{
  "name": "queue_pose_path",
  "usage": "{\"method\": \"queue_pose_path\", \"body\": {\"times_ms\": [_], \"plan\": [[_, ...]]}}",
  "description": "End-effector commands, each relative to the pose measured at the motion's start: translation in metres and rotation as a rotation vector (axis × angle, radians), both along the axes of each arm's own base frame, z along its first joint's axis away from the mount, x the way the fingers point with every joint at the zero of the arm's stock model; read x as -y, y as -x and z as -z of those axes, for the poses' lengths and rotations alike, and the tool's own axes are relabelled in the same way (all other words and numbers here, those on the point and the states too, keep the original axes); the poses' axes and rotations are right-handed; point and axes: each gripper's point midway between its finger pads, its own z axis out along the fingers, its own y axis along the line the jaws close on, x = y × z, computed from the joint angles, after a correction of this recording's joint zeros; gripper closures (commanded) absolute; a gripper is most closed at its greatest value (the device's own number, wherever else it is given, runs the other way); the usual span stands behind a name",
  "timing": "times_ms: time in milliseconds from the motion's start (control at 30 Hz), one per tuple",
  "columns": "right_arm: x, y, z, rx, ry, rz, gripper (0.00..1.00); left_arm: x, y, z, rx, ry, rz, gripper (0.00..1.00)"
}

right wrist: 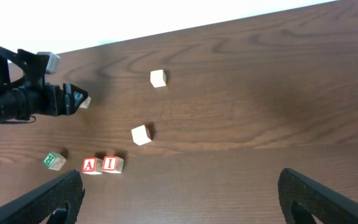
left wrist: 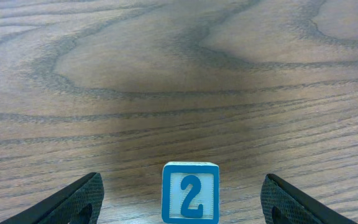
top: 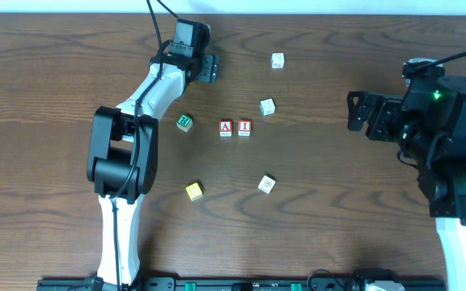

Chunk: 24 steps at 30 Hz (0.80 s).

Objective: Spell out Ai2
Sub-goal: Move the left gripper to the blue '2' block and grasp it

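A blue-edged block with a "2" (left wrist: 191, 191) stands upright on the wood between the fingers of my left gripper (left wrist: 182, 208). The fingers are wide open and clear of it on both sides. In the overhead view my left gripper (top: 211, 67) is at the table's far side and hides that block. Red "A" (top: 226, 127) and red "I" (top: 244, 127) blocks sit side by side mid-table; they also show in the right wrist view, A (right wrist: 91, 165) and I (right wrist: 111, 163). My right gripper (top: 361, 113) is open and empty at the right, above bare table (right wrist: 179, 199).
A green block (top: 184, 122) lies left of the A. A yellow block (top: 194, 191) and a pale block (top: 267, 184) lie nearer the front. Two more pale blocks (top: 267, 106) (top: 277, 60) lie right of my left gripper.
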Motion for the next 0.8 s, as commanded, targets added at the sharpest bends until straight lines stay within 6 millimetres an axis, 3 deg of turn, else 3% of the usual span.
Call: {"method": "queue_pose_path", "body": {"times_ms": [0,300,567,767], "plan": [[0.003,-0.002,-0.006,0.017,0.001,0.004,0.01,0.0,-0.002,0.019,-0.03,-0.002,0.013,0.18],[-0.003,0.0,-0.007,0.016,-0.021,-0.027,0.01,0.002,0.001,0.031,-0.055,0.004,0.021,0.21],[-0.003,0.0,-0.006,0.015,-0.018,-0.029,0.01,0.004,0.0,0.032,-0.053,0.02,0.013,0.43],[-0.003,0.0,-0.006,0.012,-0.018,-0.028,0.01,0.004,0.0,0.032,-0.057,0.031,-0.002,0.55]]}}
